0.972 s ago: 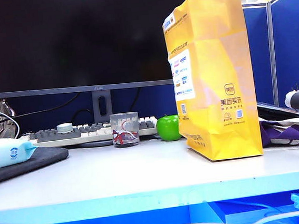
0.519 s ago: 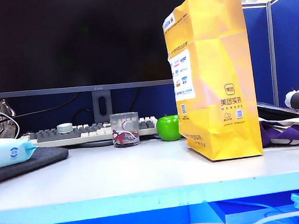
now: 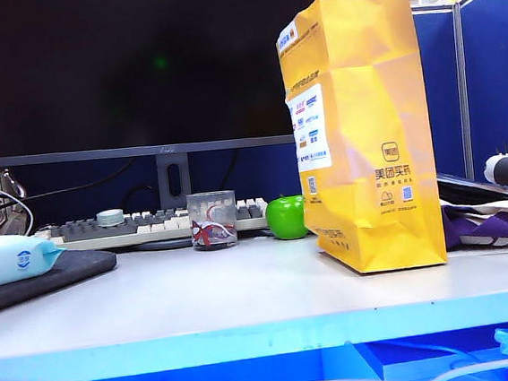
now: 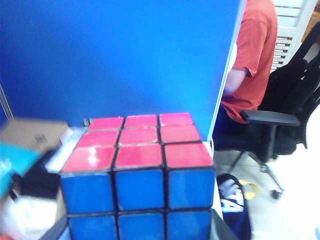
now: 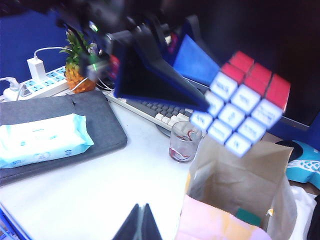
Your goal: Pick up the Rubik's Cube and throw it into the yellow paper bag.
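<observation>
Rubik's Cube (image 5: 243, 102) hangs in the left gripper (image 5: 200, 102), whose arm reaches in high over the desk (image 5: 100, 180) – the jaws clamp the cube above the open mouth of the yellow paper bag (image 3: 364, 135) (bag upright, room around it). Right gripper (image 5: 141, 222) hovers nearby, fingertips together, holding nothing.

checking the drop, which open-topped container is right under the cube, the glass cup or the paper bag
The yellow paper bag: the Rubik's Cube, held by the left gripper, hangs over its open mouth. The glass cup stands off to one side.
</observation>
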`<act>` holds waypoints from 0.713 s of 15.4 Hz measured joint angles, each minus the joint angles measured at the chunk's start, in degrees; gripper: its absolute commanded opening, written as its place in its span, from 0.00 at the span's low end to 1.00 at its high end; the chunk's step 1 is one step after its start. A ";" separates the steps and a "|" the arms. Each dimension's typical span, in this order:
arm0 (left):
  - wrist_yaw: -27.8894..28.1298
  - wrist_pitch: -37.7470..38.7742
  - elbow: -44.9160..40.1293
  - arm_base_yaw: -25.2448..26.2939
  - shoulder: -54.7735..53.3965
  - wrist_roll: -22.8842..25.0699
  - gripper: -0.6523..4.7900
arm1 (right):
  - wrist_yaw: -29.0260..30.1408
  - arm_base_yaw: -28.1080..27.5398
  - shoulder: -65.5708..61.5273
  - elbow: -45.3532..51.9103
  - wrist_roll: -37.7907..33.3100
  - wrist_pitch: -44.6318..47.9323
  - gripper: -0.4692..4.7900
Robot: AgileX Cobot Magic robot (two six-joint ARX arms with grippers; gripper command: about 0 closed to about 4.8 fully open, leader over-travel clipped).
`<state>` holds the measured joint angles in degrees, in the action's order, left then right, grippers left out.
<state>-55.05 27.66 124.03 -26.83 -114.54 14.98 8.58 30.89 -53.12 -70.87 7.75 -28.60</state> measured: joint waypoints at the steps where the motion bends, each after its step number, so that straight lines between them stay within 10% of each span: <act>1: 0.02 0.35 -0.04 -0.02 -0.79 -0.57 0.11 | 0.00 0.00 -0.04 0.00 0.39 0.02 0.09; 9: 1.68 0.52 -0.04 -1.36 -3.02 -0.74 0.12 | -4.35 -0.07 -1.09 0.00 2.67 -0.55 0.09; 11: 2.75 0.52 -0.04 -1.40 -3.04 -0.74 0.32 | -4.35 -0.07 -1.09 0.00 2.67 -0.52 0.09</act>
<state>-52.29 28.18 123.98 -28.23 -117.58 14.24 4.23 30.83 -54.22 -70.87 10.41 -29.12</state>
